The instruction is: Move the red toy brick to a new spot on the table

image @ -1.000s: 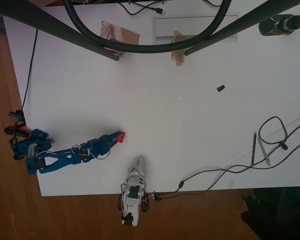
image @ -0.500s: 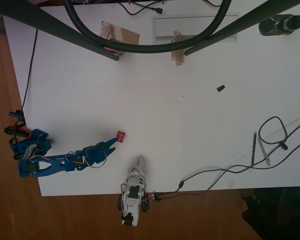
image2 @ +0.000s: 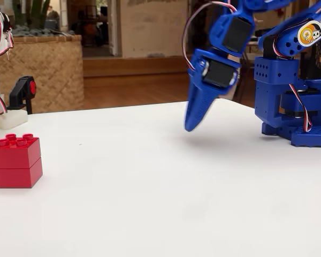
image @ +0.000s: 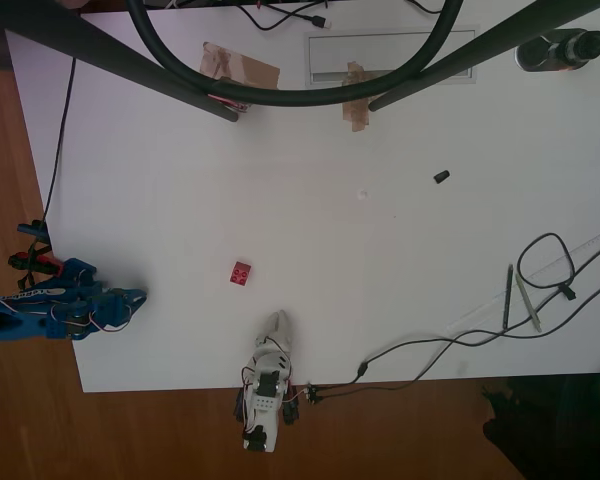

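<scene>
One red toy brick (image: 241,272) sits alone on the table (image: 380,260).
The blue gripper (image2: 195,120) hangs near the edge (jaws closed, holding nothing).

Bright blue printed arm (image2: 289,69), black servo blocks, red-and-white looping cables, round yellow sticker, tapered blue fingers (image2: 195,115).

In the overhead view the toy brick (image: 241,272) sits on the bench (image: 380,260), well right of the tool (image: 135,297).
</scene>
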Available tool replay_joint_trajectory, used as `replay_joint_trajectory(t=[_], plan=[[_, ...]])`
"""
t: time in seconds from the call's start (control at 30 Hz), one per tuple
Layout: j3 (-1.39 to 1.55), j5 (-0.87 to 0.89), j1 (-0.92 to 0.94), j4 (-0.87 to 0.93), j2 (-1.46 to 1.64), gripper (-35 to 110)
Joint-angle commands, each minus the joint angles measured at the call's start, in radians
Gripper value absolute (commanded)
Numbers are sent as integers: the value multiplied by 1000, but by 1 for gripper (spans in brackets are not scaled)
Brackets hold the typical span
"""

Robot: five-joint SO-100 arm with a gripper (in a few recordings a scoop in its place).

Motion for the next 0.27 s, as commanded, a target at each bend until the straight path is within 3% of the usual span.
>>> replay_joint_trajectory(t=[0.0,0.23], plan=[[86,61,-26,54,181,0],[166,89,-9,170,365,0]])
